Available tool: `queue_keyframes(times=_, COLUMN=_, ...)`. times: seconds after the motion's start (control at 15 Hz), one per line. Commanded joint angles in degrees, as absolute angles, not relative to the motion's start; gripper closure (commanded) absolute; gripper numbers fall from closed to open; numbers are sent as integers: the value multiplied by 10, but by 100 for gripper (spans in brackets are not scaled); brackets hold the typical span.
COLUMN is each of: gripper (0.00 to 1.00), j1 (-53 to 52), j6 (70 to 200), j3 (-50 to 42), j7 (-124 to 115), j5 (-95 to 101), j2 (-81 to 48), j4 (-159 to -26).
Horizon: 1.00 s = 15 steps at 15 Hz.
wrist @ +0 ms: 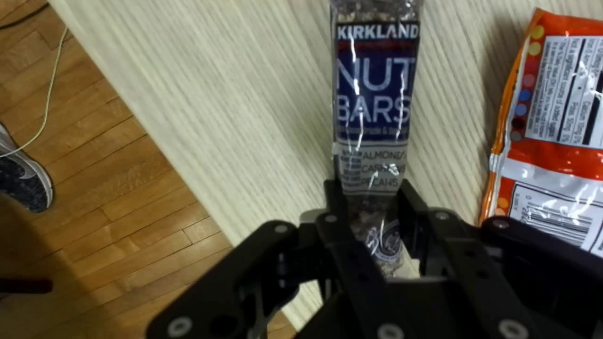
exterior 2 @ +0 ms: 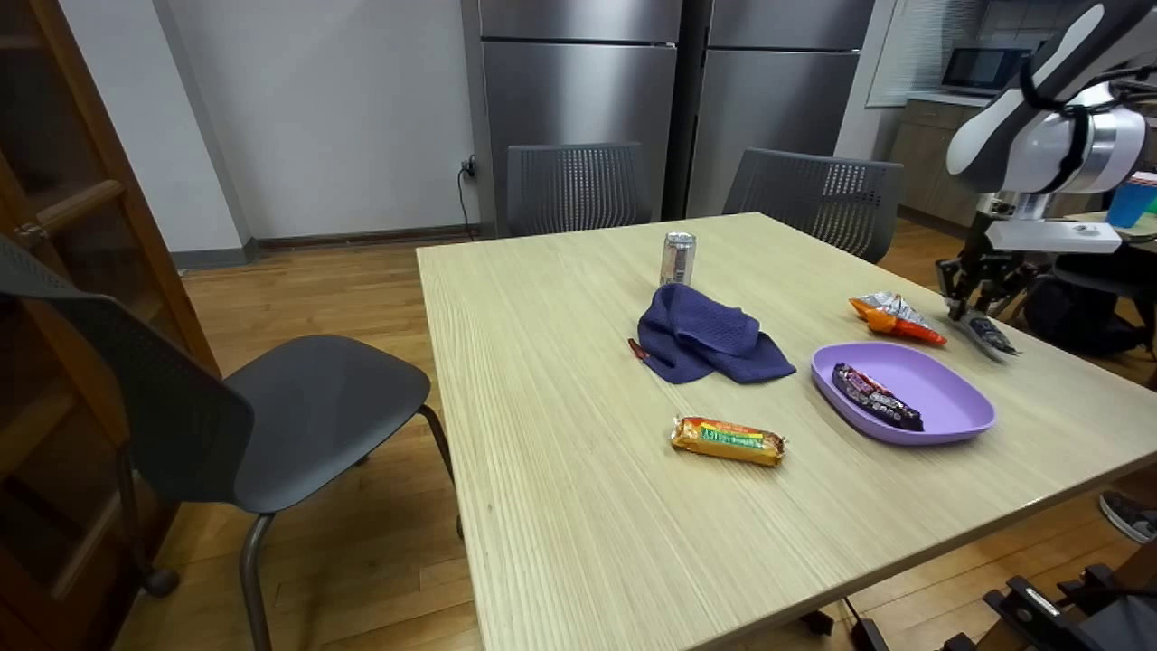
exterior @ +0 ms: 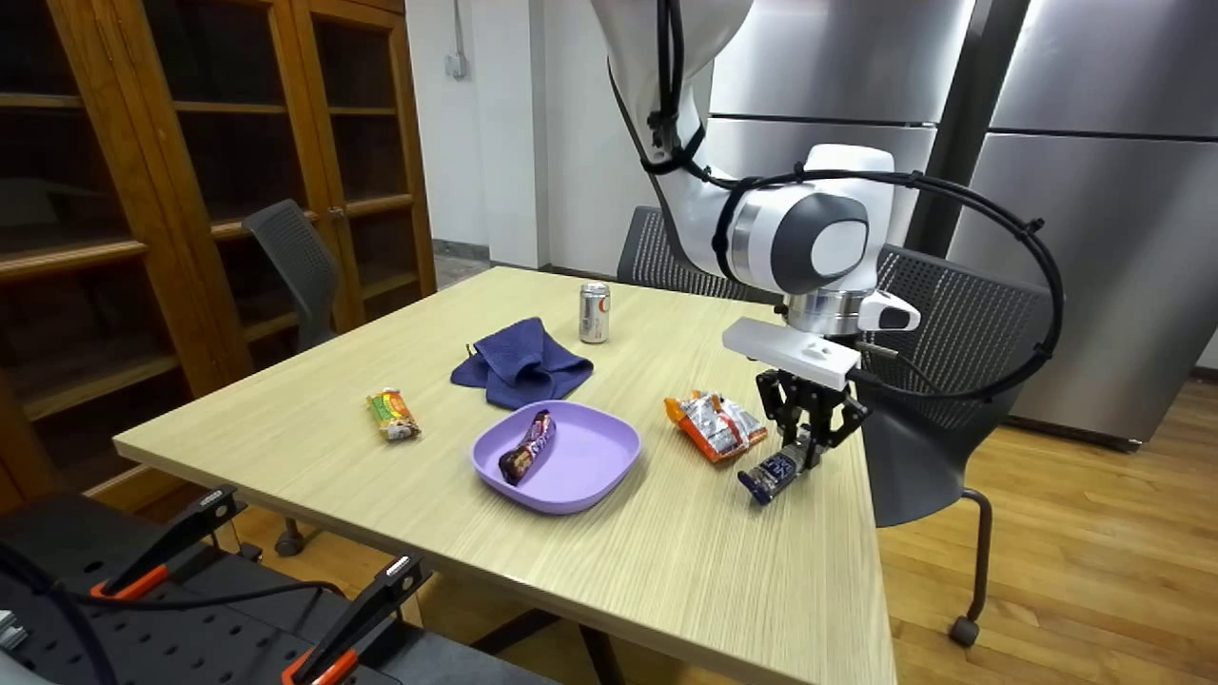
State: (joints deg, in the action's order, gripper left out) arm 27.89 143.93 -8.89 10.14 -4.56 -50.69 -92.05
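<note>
A: Where is the nut bar (wrist: pixel 374 103), and which way does it point?

B: It fills the upper centre of the wrist view, long axis nearly upright, the printed "KIRKLAND" nearest the top edge. In an exterior view the bar (exterior: pixel 775 471) slants right of centre, its free end aimed at the lower left.

A: And the claw (wrist: pixel 371 200)?

B: It grasps the bar toward the end lower in the wrist view, black fingers (wrist: pixel 335 202) pressed to both sides and parted only by the bar itself. Whether the bar's underside meets the counter (exterior: pixel 666 561) cannot be told.

A: What surrounds them?

B: An orange-and-silver packet (wrist: pixel 556 132) lies just beside, at the wrist view's right edge. In an exterior view, a purple plate (exterior: pixel 590 457) at the middle carries a dark-wrapped snack (exterior: pixel 528 447); above it in the frame, left of centre, sits a crumpled blue cloth (exterior: pixel 523 362) near a silver can (exterior: pixel 595 314), with a yellow-and-green snack (exterior: pixel 393 416) farther left
</note>
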Motion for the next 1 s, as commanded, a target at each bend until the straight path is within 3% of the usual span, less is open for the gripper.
queue_keyframes(times=0.0, gripper=92, j1=272, j6=1460, j3=-94, j7=116, j5=-38, j2=-452, j4=-982)
queue_keyframes(times=0.93, gripper=92, j1=194, j6=1524, j3=-107, j7=104, j5=16, j2=-322, j4=-1159)
